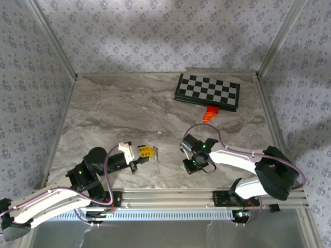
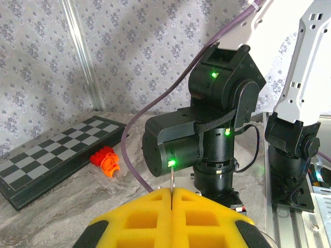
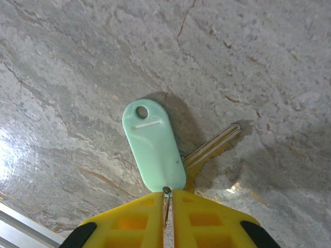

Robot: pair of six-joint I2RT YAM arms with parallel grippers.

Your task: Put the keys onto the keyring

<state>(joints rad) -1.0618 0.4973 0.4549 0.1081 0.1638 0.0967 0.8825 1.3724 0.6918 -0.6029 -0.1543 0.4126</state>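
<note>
The keys point(image 3: 152, 147) are a teal-green oval tag with a brass key point(image 3: 214, 144) fanned out behind it, hanging just above the marble table. My right gripper point(image 3: 168, 192) is closing on the thin wire loop at the tag's near end. From above, this gripper point(image 1: 189, 165) points down at the front middle of the table. My left gripper point(image 2: 171, 190) is shut on the keyring point(image 2: 171, 181), which stands edge-on as a thin metal sliver between the yellow pads. In the top view the keyring point(image 1: 156, 160) sticks out of the left gripper point(image 1: 146, 151), a short gap left of the keys.
A folded chessboard point(image 1: 207, 92) lies at the back right, with an orange plastic piece point(image 1: 209, 114) just in front of it. The right arm's black wrist point(image 2: 217, 129) stands close ahead of the left gripper. An aluminium rail point(image 1: 207, 196) runs along the near table edge.
</note>
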